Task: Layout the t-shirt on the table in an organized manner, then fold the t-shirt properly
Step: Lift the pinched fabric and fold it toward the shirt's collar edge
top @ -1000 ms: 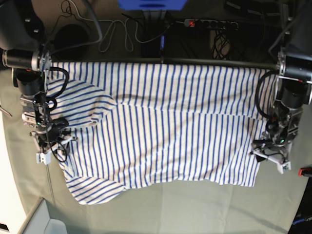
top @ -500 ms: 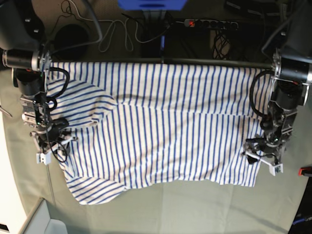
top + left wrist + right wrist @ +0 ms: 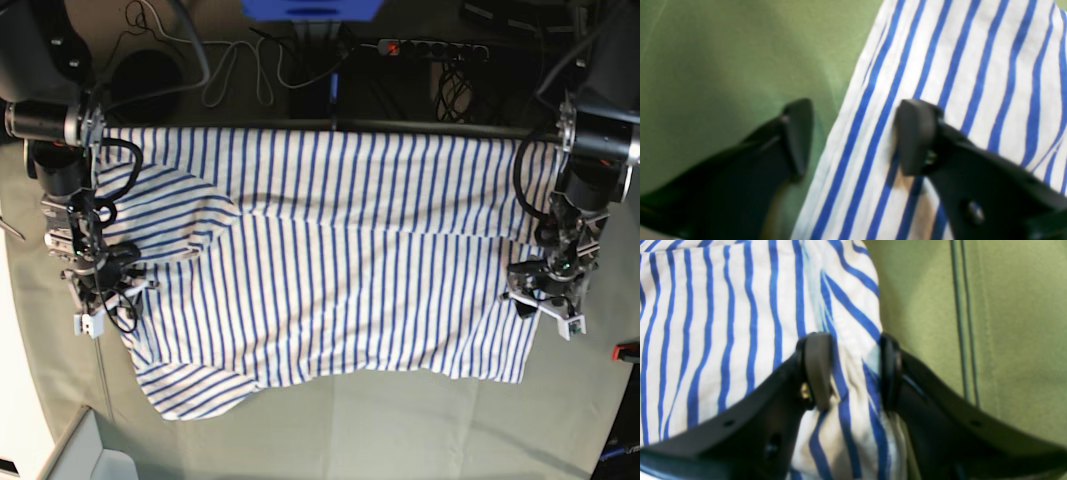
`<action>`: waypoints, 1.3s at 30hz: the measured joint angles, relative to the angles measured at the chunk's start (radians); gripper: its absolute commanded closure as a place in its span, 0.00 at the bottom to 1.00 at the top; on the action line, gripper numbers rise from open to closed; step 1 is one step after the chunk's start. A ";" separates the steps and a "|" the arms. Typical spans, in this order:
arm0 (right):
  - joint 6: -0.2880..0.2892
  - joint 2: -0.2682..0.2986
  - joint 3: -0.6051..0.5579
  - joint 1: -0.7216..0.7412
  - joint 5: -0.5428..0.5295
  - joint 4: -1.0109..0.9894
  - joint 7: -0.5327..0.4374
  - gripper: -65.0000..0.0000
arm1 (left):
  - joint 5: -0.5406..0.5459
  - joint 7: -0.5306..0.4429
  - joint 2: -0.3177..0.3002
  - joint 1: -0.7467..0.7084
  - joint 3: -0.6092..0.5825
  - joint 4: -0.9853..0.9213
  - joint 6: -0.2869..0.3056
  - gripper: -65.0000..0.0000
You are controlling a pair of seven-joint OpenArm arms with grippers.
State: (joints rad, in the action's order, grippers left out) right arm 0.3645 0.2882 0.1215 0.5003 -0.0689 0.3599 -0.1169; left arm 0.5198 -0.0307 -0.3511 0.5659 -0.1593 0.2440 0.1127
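Note:
The white, blue-striped t-shirt (image 3: 330, 270) lies spread across the grey-green table (image 3: 400, 430), with one sleeve folded over at the left. My right gripper (image 3: 105, 290) is at the shirt's left edge. In the right wrist view it (image 3: 853, 346) is part open around a bunched fold of the t-shirt (image 3: 740, 306). My left gripper (image 3: 545, 295) sits at the shirt's right edge. In the left wrist view it (image 3: 853, 113) is open and straddles the shirt's edge (image 3: 940, 50), one finger over the table (image 3: 723, 50) and the other over the cloth.
A dark bar (image 3: 330, 124) runs along the table's far edge, with a power strip and cables (image 3: 430, 48) behind it. A red clamp (image 3: 626, 351) sits at the right edge. A pale box (image 3: 90, 455) stands at the near left corner. A thin cable (image 3: 960, 306) crosses the table.
My left gripper has moved inward and a little toward the far side, onto the shirt's right edge, and its jaws have narrowed. The right arm and the shirt have stayed put.

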 measured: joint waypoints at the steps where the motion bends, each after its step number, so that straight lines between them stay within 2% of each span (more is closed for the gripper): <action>1: 0.000 0.000 0.000 0.000 0.000 0.000 0.000 0.68 | 0.000 0.000 -0.001 0.000 0.000 0.001 0.000 0.61; 4: 0.000 0.000 0.000 0.000 0.000 0.000 0.000 0.72 | 0.001 -0.001 0.005 0.000 0.000 0.003 0.000 0.77; 7: 0.000 0.000 0.000 0.000 0.000 0.000 0.000 0.81 | 0.000 -0.001 0.015 0.000 0.000 0.006 -0.001 0.96; 8: 0.000 0.000 0.000 0.000 0.000 0.000 0.000 0.85 | 0.003 -0.001 0.016 0.000 0.000 0.007 -0.004 1.00; 10: 0.000 0.001 0.000 0.000 0.000 0.000 0.000 0.90 | 0.004 -0.001 0.016 0.000 0.000 0.007 -0.004 0.99; 15: 0.000 0.000 0.001 -0.001 0.000 0.003 0.003 0.91 | 0.008 0.013 0.016 -0.002 0.000 0.025 -0.006 1.00; 19: 0.001 -0.001 0.003 -0.038 -0.008 0.063 0.006 0.91 | 0.008 0.042 0.011 -0.034 0.000 0.128 -0.004 1.00; 22: 0.001 -0.003 0.003 -0.117 -0.008 0.191 -0.021 0.91 | 0.009 0.142 0.000 -0.069 0.000 0.212 0.000 1.00; 24: 0.000 -0.003 0.004 -0.169 -0.009 0.274 -0.015 0.91 | 0.009 0.168 -0.017 -0.110 0.011 0.293 -0.001 1.00; 28: 0.001 -0.015 0.004 -0.242 -0.008 0.398 -0.004 0.91 | 0.012 0.192 -0.015 -0.224 0.159 0.461 -0.003 1.00; 30: 0.002 -0.019 0.018 -0.278 -0.008 0.461 -0.003 0.92 | 0.005 0.276 -0.011 -0.282 0.248 0.549 -0.004 1.00; 33: 0.002 -0.031 0.111 -0.341 -0.008 0.555 -0.009 1.00 | -0.001 0.338 -0.010 -0.362 0.353 0.685 -0.005 1.00; 36: 0.004 -0.067 0.198 -0.390 -0.006 0.637 0.000 1.00 | 0.000 0.375 -0.013 -0.418 0.397 0.808 -0.004 1.00; 39: 0.003 -0.079 0.240 -0.426 -0.008 0.681 -0.009 1.00 | 0.000 0.390 -0.009 -0.444 0.400 0.864 -0.003 1.00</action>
State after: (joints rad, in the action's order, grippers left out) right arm 0.3679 0.2089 0.3614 0.0742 -0.0769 1.0412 -0.1257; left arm 0.5201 0.3592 -0.3599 0.1215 0.2405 1.1080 0.1093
